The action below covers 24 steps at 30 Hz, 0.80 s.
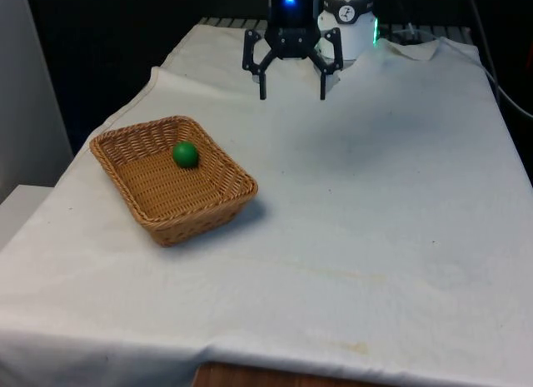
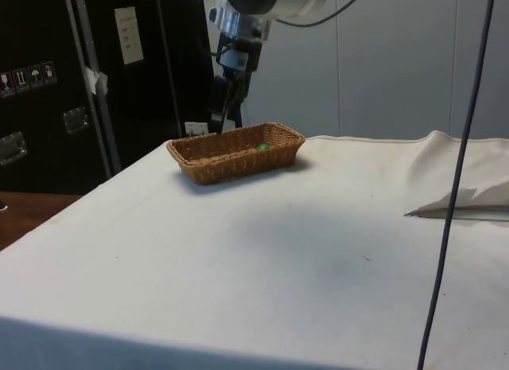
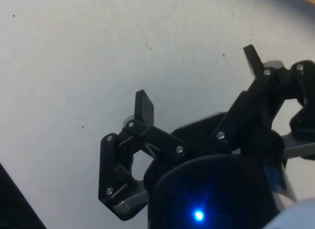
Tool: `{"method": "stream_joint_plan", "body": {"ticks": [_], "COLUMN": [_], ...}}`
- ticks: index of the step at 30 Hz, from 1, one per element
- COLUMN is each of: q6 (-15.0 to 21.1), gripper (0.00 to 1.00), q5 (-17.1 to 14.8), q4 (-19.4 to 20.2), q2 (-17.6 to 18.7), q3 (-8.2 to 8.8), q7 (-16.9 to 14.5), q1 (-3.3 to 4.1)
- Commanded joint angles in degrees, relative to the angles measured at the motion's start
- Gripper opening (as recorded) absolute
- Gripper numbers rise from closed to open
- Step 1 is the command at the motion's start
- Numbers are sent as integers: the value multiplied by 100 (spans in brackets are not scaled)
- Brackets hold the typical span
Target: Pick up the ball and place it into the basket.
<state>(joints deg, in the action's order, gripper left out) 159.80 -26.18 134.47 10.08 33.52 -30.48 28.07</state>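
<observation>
While the green ball (image 1: 185, 154) sits inside the wicker basket (image 1: 218, 202), we've got the gripper (image 1: 293, 93) hanging spread wide and holding nothing above the white cloth (image 1: 375, 220).

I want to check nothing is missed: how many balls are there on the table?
1. The green ball lies inside the wicker basket, near its far end. The basket's walls could hide another from the side view, but none shows from the front.

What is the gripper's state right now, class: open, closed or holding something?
Gripper: open and holding nothing; the green ball lies in the basket.
</observation>
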Motion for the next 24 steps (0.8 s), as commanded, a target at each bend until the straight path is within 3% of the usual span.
{"method": "stream_joint_plan", "body": {"ticks": [1,8,9,10,16,17,18,24], "q6": [74,80,17,69,34,6,29,-11], "gripper": [100,100,100,100,100,100,100,100], "q5": [155,458,292,596,1100,957,1175,1621], "q4": [0,69,46,103,252,252,281,395], "q2": [80,97,17,80,-40,-115,-57,-160], "q3": [63,86,-6,80,29,-69,17,-17], "q7": [109,223,86,292,544,424,579,785], "q1": [34,69,0,69,57,0,57,46]}}
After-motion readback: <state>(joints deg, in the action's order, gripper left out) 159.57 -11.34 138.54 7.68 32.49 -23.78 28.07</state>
